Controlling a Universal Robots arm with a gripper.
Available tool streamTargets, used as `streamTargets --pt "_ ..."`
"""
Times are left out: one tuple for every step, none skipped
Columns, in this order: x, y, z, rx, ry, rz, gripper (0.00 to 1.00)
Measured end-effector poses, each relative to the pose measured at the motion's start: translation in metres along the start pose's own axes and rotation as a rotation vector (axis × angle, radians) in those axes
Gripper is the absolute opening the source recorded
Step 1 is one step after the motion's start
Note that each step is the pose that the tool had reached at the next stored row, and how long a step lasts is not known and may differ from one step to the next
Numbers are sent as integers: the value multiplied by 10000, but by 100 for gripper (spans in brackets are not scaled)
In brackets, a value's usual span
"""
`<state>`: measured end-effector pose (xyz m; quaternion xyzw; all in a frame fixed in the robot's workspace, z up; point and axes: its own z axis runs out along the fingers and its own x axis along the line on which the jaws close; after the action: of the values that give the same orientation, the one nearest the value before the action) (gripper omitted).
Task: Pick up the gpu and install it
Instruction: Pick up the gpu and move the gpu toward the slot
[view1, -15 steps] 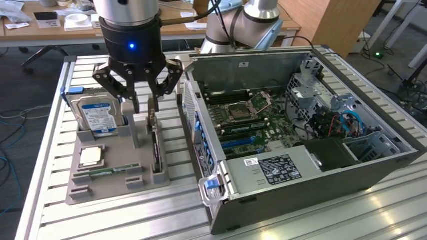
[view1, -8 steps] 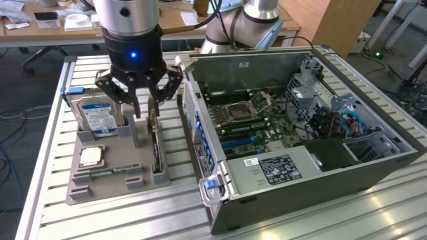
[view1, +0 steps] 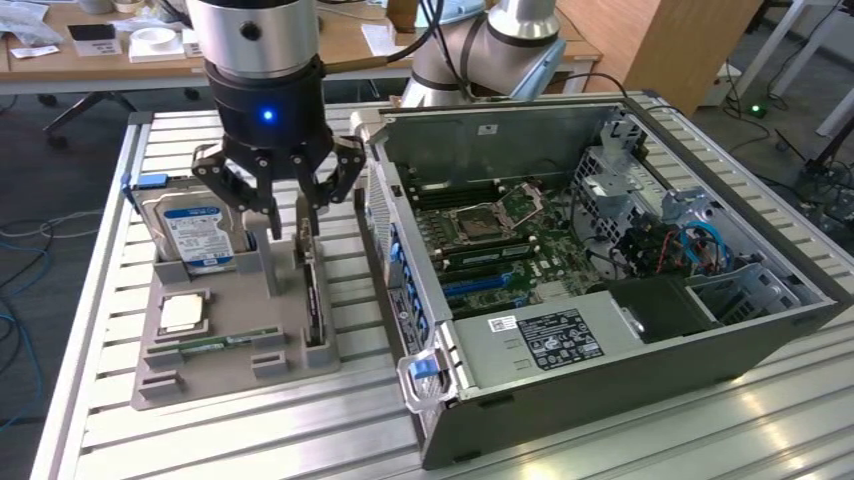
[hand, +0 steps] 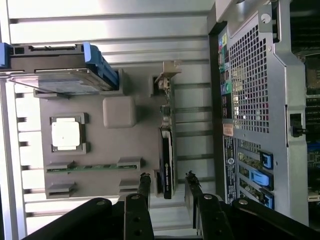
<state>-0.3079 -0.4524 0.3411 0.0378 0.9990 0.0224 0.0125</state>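
Observation:
The gpu (view1: 311, 300) stands on its edge in a slot of the grey holder tray (view1: 220, 375), black face sideways and its silver bracket toward the far end. In the wrist view the gpu (hand: 166, 150) runs lengthwise with the bracket (hand: 168, 75) at one end. My gripper (view1: 300, 212) hangs just above the card's far part, open. In the wrist view my gripper (hand: 168, 186) straddles the card, with a small gap showing between each of the fingers (hand: 145, 186) and the card. Nothing is held.
The tray also holds a blue-labelled hard drive (view1: 194, 232), a square processor (view1: 183, 312) and a green memory stick (view1: 220, 342). The open computer case (view1: 601, 250) lies close on the exterior view's right, its motherboard slots (view1: 487, 280) exposed. A slatted metal table (view1: 107, 440) lies underneath.

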Motion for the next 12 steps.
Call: streamTargets --pt "0 0 16 0 0 0 42" --pt "1 -1 34 -1 -1 0 42" --pt "1 -2 53 0 -1 0 42" --pt "1 -3 69 -1 0 0 42" --pt "2 -4 85 0 0 0 42" --pt "2 -4 101 0 0 0 42" --pt "2 -5 119 -1 -1 0 42" --pt "3 -5 134 0 0 0 42" --pt "3 -6 149 0 0 0 42" --pt "4 -7 165 0 0 0 42" --pt "4 -8 182 0 0 0 42" --pt "4 -9 199 0 0 0 42"
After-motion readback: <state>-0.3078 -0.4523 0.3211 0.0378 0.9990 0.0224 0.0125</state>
